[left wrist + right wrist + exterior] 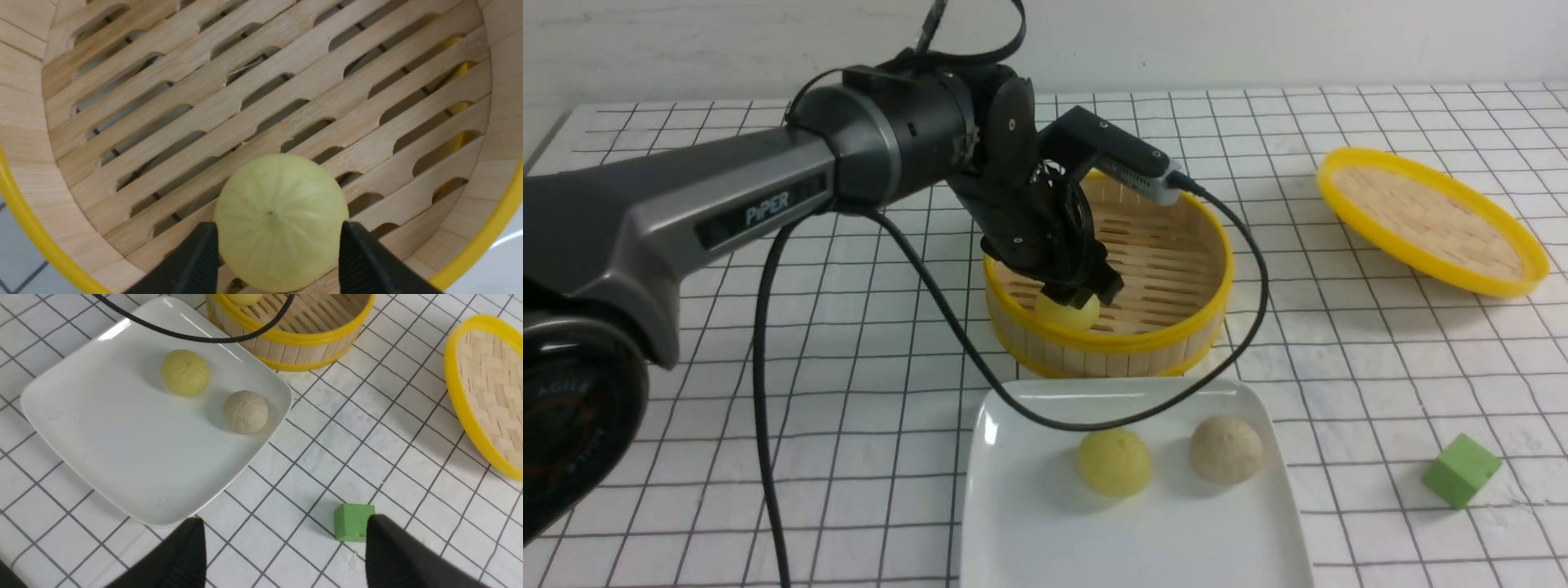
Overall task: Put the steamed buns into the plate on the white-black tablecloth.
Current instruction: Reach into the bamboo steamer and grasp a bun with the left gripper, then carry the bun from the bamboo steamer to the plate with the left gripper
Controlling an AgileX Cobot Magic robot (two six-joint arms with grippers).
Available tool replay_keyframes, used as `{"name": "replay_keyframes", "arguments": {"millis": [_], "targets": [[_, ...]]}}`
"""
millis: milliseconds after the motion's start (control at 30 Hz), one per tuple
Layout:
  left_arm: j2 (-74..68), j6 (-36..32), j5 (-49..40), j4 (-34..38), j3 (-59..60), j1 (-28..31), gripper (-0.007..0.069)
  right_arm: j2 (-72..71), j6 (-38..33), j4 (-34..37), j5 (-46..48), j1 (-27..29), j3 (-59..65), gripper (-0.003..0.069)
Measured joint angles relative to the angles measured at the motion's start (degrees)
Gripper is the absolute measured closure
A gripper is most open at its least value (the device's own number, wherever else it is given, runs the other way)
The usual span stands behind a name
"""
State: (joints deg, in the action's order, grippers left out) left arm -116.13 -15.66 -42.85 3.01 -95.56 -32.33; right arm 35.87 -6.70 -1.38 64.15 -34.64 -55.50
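One pale yellow steamed bun [281,220] sits low inside the bamboo steamer [1176,335], near its front wall. My left gripper [1078,298] reaches down into the steamer, and its black fingers [196,261] close in on the bun from both sides. Two more steamed buns lie on the white plate [1094,539]: a yellow one [1114,462] and a beige one [1226,449]. The plate rests on the white-black tablecloth [849,408] just in front of the steamer. My right gripper [282,547] hangs open over the cloth beside the plate, holding nothing; it is outside the front view.
The steamer's yellow-rimmed woven lid [1429,219] lies at the back right. A green cube [1461,470] sits on the cloth right of the plate, well below my right gripper. The left arm's black cable [1013,400] droops over the plate's far edge.
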Motion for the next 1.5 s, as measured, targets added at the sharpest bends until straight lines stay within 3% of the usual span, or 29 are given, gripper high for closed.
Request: {"name": "replay_keyframes", "arguments": {"millis": [367,433,467,500,533,633,833,1000,1333,1500], "targets": [[-2.73,0.16,0.27,-0.30,-0.17,0.00,0.0236,0.00,0.00,0.00,0.21,0.00,0.00,0.0147],[-2.83,0.21,0.35,-0.95,-0.17,0.00,0.0315,0.00,0.00,0.00,0.21,0.00,0.00,0.0148],[-2.83,0.21,0.35,-1.00,-0.17,0.00,0.0315,0.00,0.00,0.00,0.21,0.00,0.00,0.0150],[-2.83,0.21,0.40,-1.27,-0.17,0.00,0.0440,0.00,0.00,0.00,0.21,0.00,0.00,0.0155],[-2.83,0.21,0.47,-1.33,-0.17,0.00,0.0496,0.00,0.00,0.00,0.21,0.00,0.00,0.0159],[-2.83,0.21,0.52,-1.33,-0.17,0.00,0.0594,0.00,0.00,0.00,0.21,0.00,0.00,0.0174],[0.31,0.21,-1.23,-0.64,-0.17,0.00,0.0602,0.00,0.00,0.00,0.21,0.00,0.00,0.0186],[11.91,1.45,-5.41,1.00,-0.17,0.00,0.0601,0.00,0.00,0.05,0.16,0.00,0.00,0.0186],[23.85,5.71,-23.27,3.29,-0.40,0.06,0.0601,0.00,0.00,0.22,0.16,0.00,0.00,0.0186],[23.88,1.88,-25.88,13.22,5.85,0.09,0.0600,0.00,0.00,0.22,0.16,0.00,0.00,0.0186]]}}
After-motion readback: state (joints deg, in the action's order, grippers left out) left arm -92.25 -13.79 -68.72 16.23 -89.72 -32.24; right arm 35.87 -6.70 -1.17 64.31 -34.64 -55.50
